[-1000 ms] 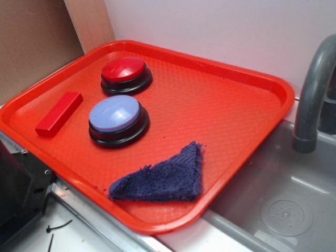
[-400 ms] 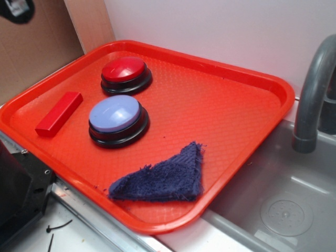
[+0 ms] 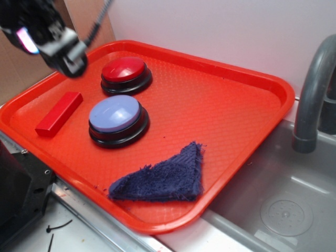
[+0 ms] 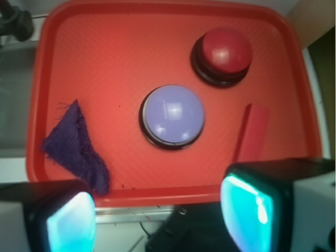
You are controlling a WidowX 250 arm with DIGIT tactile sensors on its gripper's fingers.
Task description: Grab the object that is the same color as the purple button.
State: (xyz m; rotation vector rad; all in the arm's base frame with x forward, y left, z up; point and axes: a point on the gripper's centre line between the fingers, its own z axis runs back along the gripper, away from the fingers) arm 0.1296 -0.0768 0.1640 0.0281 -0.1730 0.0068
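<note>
Purple cloth (image 3: 163, 181) lay on the red tray (image 3: 236, 105), near its front rim on the side toward the sink (image 3: 273, 199), touching nothing else. The tray took up most of the exterior view, with the grey sink basin just beside it at right and the grey faucet (image 3: 312, 94) rising at the basin's far edge.

My hand (image 3: 68, 55) hung above the tray's far left corner, blurred in the exterior view, well apart from the cloth. In the wrist view its two fingers (image 4: 63, 220) stood wide apart with nothing between them, so the hand (image 4: 157, 215) was spread open and empty.

The cloth was folded into a rough triangle, flat and frayed at the edges. In the exterior view its long axis ran from lower left to upper right, and its sharpest corner pointed up and right, toward the tray's middle. In the wrist view the cloth (image 4: 73, 147) sat at the left of the tray (image 4: 105, 52), its tip pointing up.

The purple button (image 3: 115, 114) sat on its black base left of the cloth, apart from it. The red button (image 3: 125, 71) stood just behind it. The red block (image 3: 59, 113) lay near the tray's left rim, beside the purple button.
</note>
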